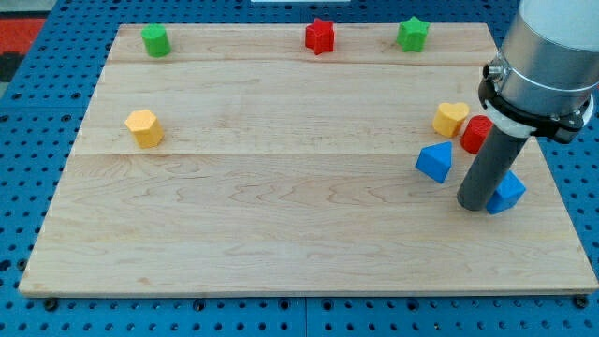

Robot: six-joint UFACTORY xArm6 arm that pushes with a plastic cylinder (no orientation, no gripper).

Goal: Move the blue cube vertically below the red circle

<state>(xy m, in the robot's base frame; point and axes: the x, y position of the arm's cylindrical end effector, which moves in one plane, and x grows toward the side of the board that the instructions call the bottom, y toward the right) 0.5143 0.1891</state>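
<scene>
The red circle (474, 136) lies near the board's right edge, partly hidden behind my rod. A blue block (511, 193), which looks like the cube, sits below and to the right of it, its left side hidden by the rod. My tip (474, 207) rests on the board against that block's left side, almost straight below the red circle. A second blue block (434, 161), wedge-like in shape, lies to the left of the rod, just below and left of the red circle.
A yellow heart (450, 118) touches the red circle's left side. A red star (320, 36), a green star (413, 34) and a green cylinder (155, 40) line the top edge of the wooden board (281, 234). A yellow hexagon (144, 127) sits at the left.
</scene>
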